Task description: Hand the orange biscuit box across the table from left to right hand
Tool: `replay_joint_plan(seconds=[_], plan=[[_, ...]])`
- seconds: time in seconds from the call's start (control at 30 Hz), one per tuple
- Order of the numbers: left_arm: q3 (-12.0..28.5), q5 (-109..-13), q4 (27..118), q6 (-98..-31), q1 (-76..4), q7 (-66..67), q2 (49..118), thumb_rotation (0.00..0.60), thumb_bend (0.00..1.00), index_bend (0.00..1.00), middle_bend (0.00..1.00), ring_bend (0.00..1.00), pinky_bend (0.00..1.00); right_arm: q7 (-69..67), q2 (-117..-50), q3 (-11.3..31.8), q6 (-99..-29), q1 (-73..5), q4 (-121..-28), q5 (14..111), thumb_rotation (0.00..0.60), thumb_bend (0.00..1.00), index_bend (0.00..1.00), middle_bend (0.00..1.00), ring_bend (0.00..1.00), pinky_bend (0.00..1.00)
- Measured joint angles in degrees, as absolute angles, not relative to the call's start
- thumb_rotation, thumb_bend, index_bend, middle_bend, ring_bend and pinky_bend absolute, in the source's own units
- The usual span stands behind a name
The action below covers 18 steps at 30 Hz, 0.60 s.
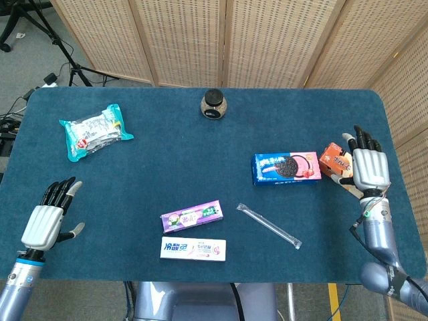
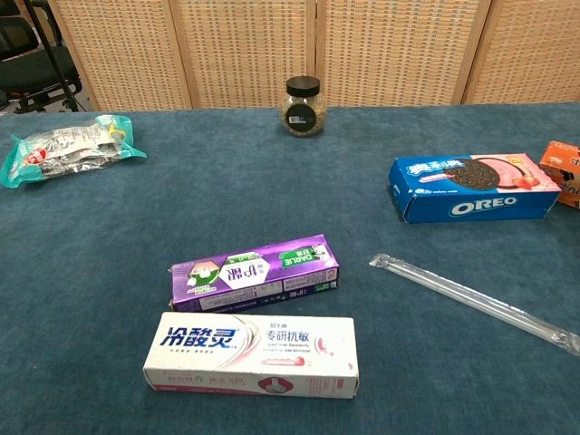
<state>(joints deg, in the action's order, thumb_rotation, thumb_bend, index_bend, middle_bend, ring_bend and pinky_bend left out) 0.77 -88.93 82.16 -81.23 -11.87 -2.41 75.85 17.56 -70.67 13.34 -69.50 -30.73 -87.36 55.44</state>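
Note:
The orange biscuit box [image 1: 332, 159] lies flat on the blue table near its right edge, just right of the Oreo box; the chest view catches only its corner [image 2: 564, 169] at the frame's right border. My right hand [image 1: 369, 167] hovers over the box's right end with fingers spread, hiding that part; I cannot tell whether it touches the box. Holding nothing, my left hand [image 1: 45, 221] is open at the table's front left corner, far from the box. Neither hand shows in the chest view.
A blue Oreo box [image 1: 285, 167] lies beside the orange box. A clear straw packet [image 1: 269, 225], a purple toothpaste box [image 1: 192, 217] and a white one [image 1: 192, 249] sit near the front. A small jar [image 1: 213, 104] stands at the back, a snack bag [image 1: 95, 130] at the left.

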Motion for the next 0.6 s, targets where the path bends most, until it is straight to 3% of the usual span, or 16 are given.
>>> replay_joint_plan(seconds=[0.2, 0.3, 0.6], plan=[[0.93, -88.77, 81.34, -82.31, -11.29, -1.94, 76.21, 0.600, 0.23, 0.07, 0.00, 0.00, 0.00, 8.82, -73.74, 5.86, -84.86, -22.03, -83.47, 75.63, 0.600, 0.10, 0.14, 0.00, 0.00, 0.12], [1.00, -88.59, 80.81, -82.94, -10.84, -1.96, 76.23, 0.600, 0.23, 0.07, 0.00, 0.00, 0.00, 4.69, -75.39, 2.45, -90.24, -17.20, -79.84, 80.36, 0.600, 0.09, 0.14, 0.00, 0.00, 0.12], [2.33, -87.16, 79.07, -84.26, -10.16, -1.88, 76.37, 0.600, 0.23, 0.07, 0.00, 0.00, 0.00, -1.82, -77.73, -0.10, -92.15, -11.64, -72.07, 82.69, 0.600, 0.09, 0.14, 0.00, 0.00, 0.11]])
